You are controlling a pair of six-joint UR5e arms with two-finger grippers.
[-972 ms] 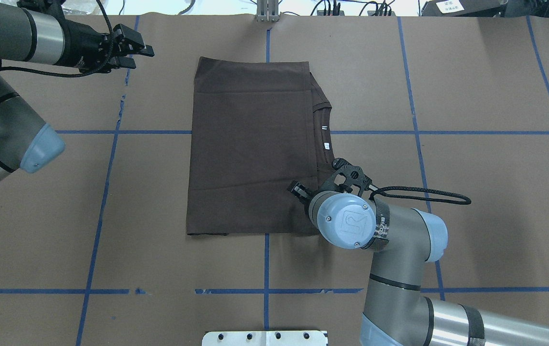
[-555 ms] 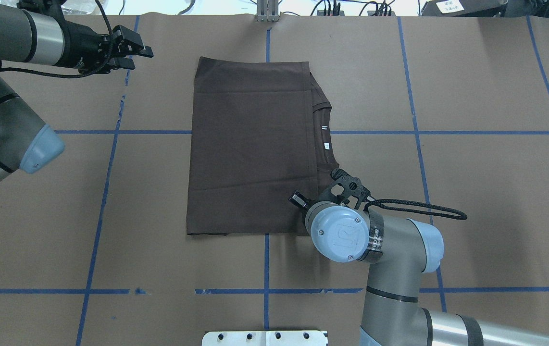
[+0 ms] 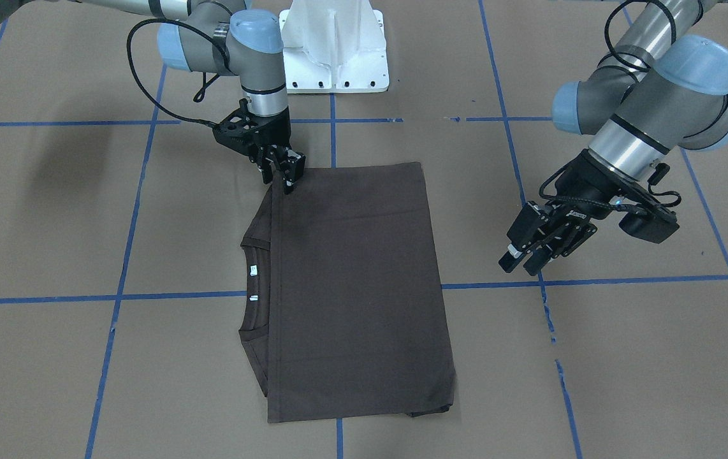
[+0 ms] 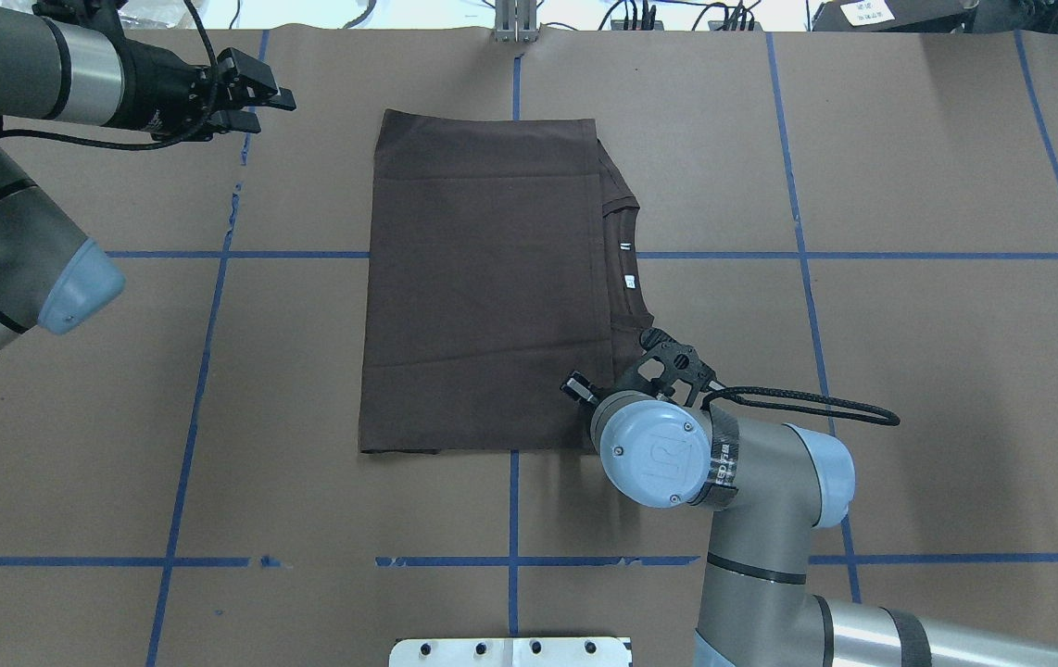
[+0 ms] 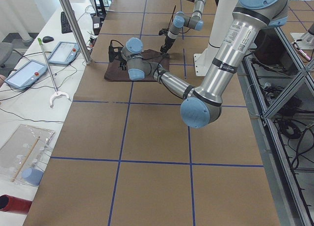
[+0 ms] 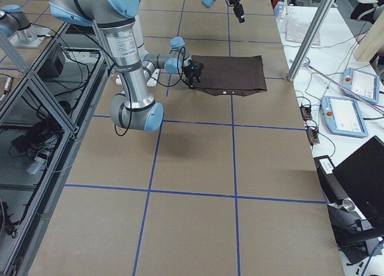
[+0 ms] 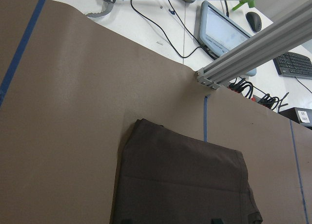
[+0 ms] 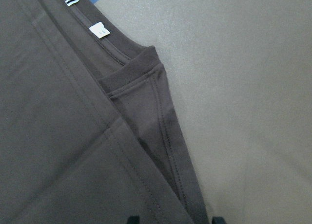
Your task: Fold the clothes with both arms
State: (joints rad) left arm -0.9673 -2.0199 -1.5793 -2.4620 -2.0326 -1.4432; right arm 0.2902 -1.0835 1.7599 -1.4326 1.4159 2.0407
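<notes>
Base: the white pedestal (image 3: 335, 51) is sitting nearest the robot, at the edge of the table (image 4: 909, 371).
Near corner: I am watching the right gripper (image 3: 285, 180) pointing down at the near collar-side corner of the T-shirt (image 3: 351, 268). Its fingers are spread, straddling the folded edge and clamping nothing.
Blocking: its wrist joint (image 4: 659, 459) is hiding that corner from overhead, and a black cable loop (image 4: 816, 394) is trailing beside it.
Mid-table: the T-shirt is lying flat as a folded rectangle, with the collar (image 8: 131, 73) and white labels (image 8: 99, 29) peeking out toward the robot's right.
Far left: the left gripper (image 4: 274, 93) is hanging released, well apart from the shirt's far corner.
Beyond: an aluminium post (image 7: 253, 53) and a tablet (image 7: 224, 31) are sitting past the far edge.
</notes>
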